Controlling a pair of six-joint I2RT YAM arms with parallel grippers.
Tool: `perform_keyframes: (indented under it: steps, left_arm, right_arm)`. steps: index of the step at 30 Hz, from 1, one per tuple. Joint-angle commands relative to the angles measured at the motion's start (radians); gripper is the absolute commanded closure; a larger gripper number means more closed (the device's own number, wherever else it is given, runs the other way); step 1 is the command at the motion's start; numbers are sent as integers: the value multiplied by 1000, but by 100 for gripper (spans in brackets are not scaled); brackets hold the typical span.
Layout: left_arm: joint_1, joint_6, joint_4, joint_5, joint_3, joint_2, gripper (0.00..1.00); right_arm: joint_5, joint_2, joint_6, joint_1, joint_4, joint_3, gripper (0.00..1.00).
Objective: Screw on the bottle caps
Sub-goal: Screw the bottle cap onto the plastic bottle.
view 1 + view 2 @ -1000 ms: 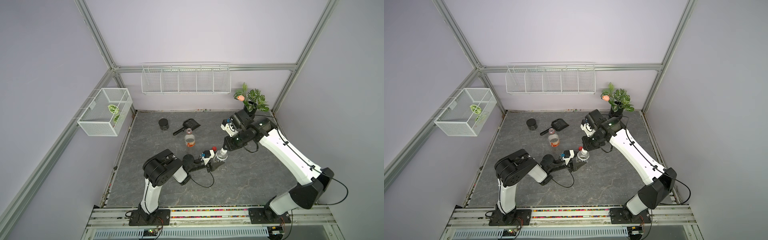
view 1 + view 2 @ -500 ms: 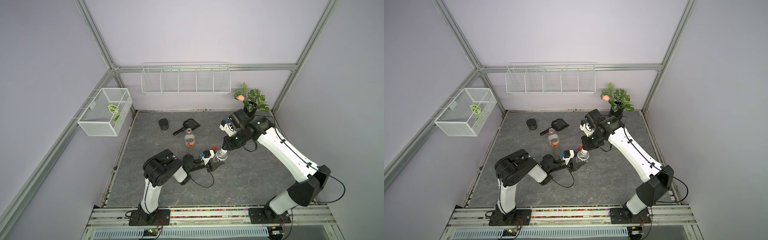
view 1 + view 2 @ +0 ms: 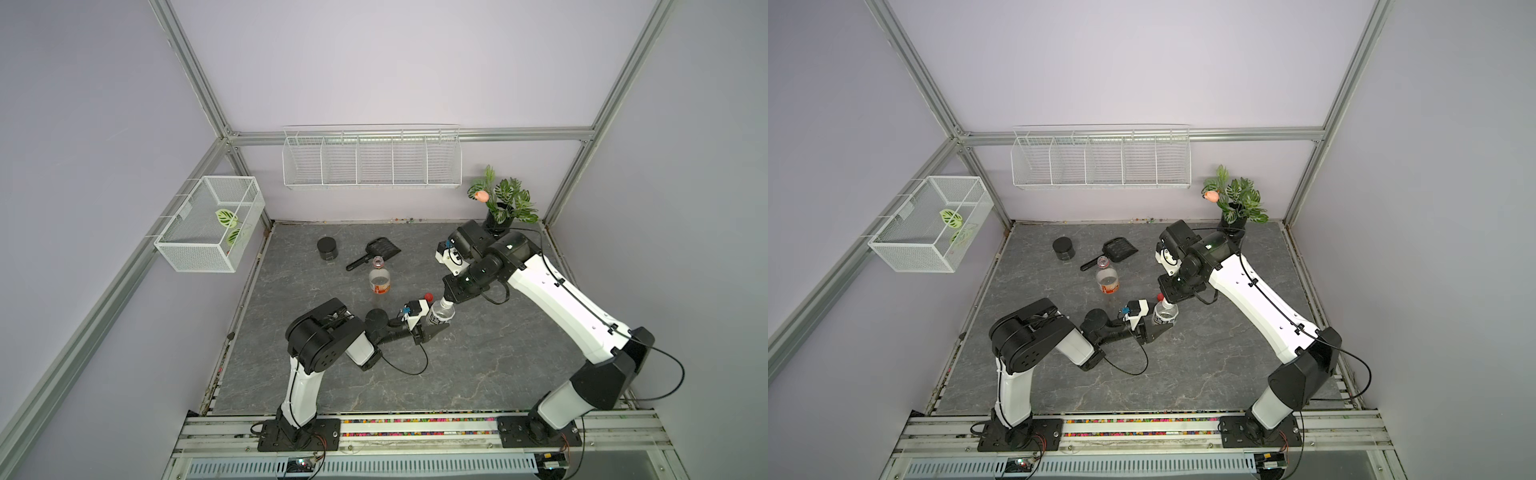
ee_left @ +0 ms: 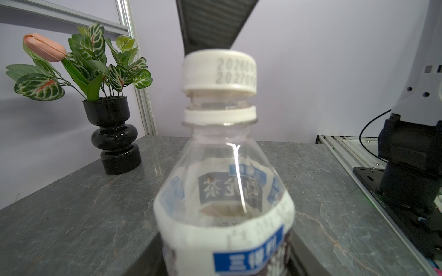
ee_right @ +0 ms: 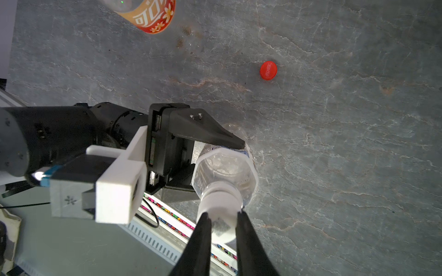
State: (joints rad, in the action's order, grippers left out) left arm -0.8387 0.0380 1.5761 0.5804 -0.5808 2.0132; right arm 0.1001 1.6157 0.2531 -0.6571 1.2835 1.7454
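Note:
The short clear bottle (image 3: pixel 440 314) (image 3: pixel 1165 318) with a white label stands upright mid-table. My left gripper (image 3: pixel 432 328) (image 4: pixel 224 262) is shut on its lower body from the side. The white cap (image 4: pixel 218 71) (image 5: pixel 220 198) sits on its neck. My right gripper (image 3: pixel 449 300) (image 5: pixel 223 212) comes down from above, its two fingers pressed on opposite sides of that cap. The red cap (image 3: pixel 428 296) (image 5: pixel 268 70) lies loose on the table just behind. The taller bottle (image 3: pixel 379 280) (image 3: pixel 1107 280) with an orange label stands uncapped further back.
A black round jar (image 3: pixel 327 248) and a black scoop (image 3: pixel 376 251) lie at the back left. A black vase with plants (image 3: pixel 500 208) stands in the back right corner. Wire baskets (image 3: pixel 372 158) (image 3: pixel 212 224) hang on the walls.
My right arm has shifted slightly above the short bottle while staying on the white cap. The left arm, both bottles and the red cap have not moved.

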Motion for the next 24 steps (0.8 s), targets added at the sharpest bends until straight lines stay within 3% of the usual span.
perform_keyframes:
  steps: [1,13,19,24]
  left_arm:
    - [-12,-2,-33,7,-1,30,48]
    - [-14,6,-33,3,4,25,48]
    - [-14,6,-33,1,6,25,48]
    - [-15,5,-33,1,5,26,48]
  right_arm:
    - [-26,52,-4,-17,73,-19,75]
    - [-22,79,23,-9,85,10,76]
    - [72,11,41,34,1,-28,75]
    - [166,-45,56,56,-87,-23,68]
